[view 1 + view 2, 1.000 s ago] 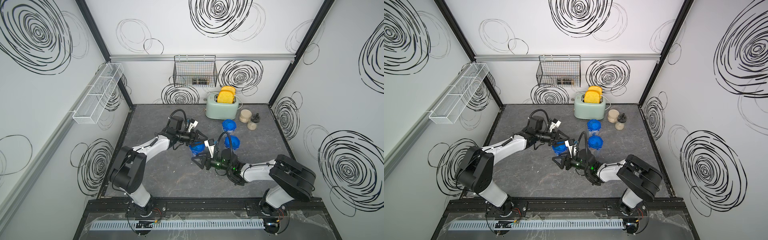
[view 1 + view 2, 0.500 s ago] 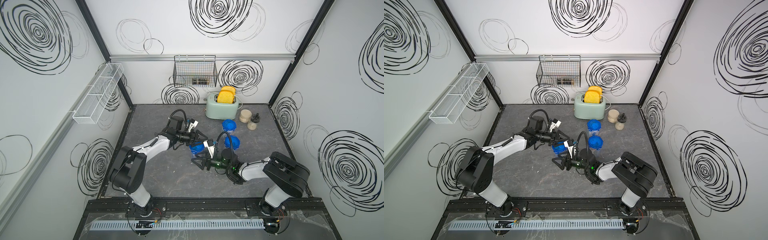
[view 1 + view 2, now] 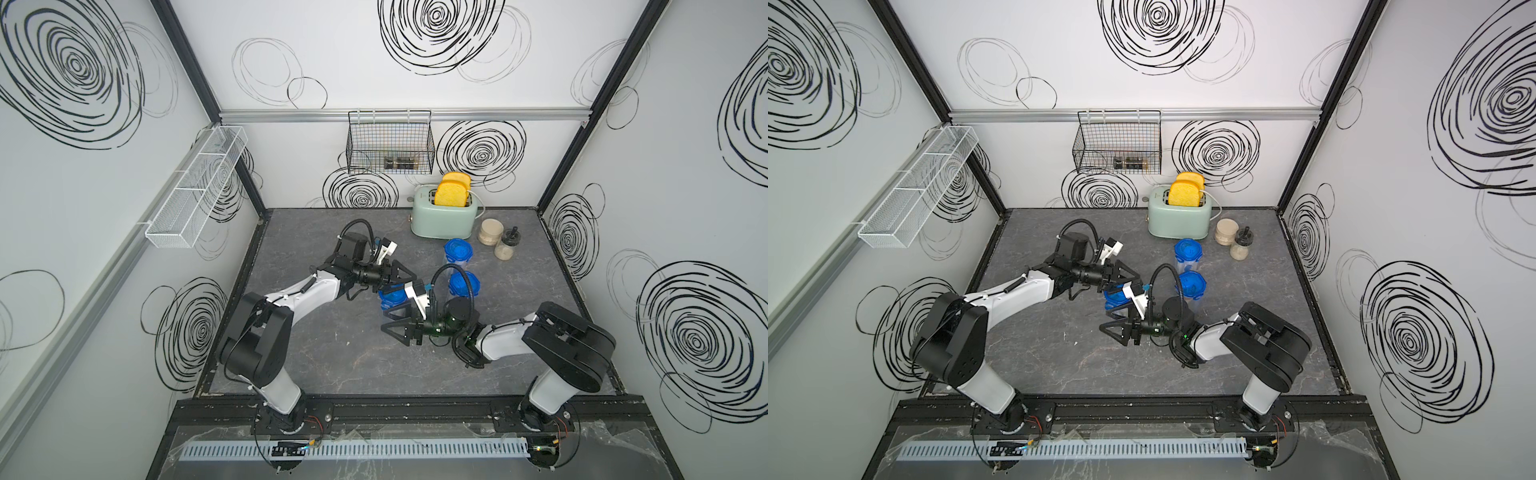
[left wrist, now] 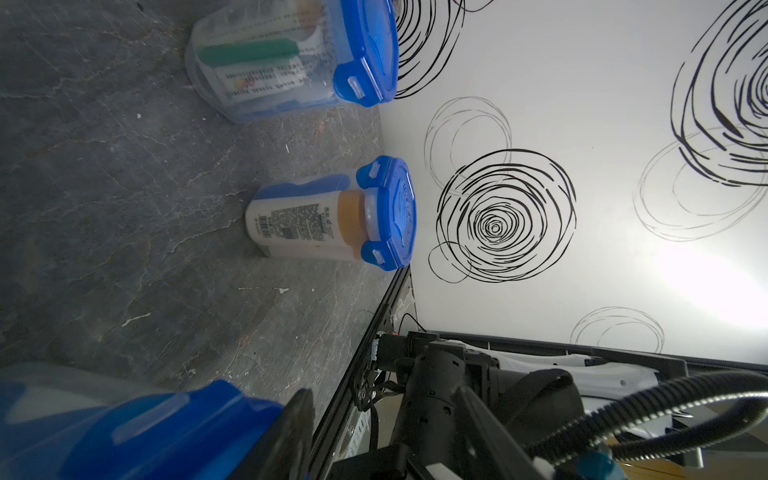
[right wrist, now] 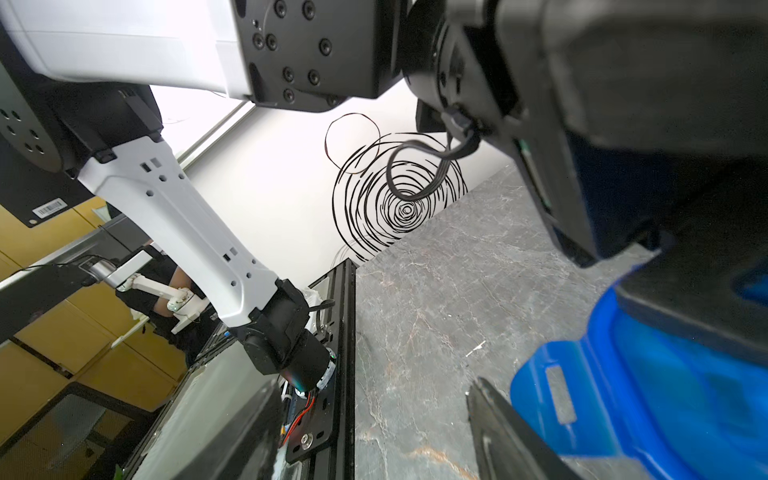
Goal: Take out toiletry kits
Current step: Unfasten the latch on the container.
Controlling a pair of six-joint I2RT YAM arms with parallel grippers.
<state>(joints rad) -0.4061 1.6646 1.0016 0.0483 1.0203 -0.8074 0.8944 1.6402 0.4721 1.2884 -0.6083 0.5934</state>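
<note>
toiletry kits sit inside three upright clear containers on the tabletop, long axes vertical. middle container shows a cream bottle, tan cap up under the lid. far container has a green item and printed tubes standing on end. contents of near container unreadable, cropped in both wrist views. left end effector has one finger against that lid, other finger in view, apart from the first with a gap between, so it's not clamped. right end effector jaws apart, empty, just beside it

Grey marbled tabletop carries three blue-lidded clear containers, a mint toaster and two jars.
</note>
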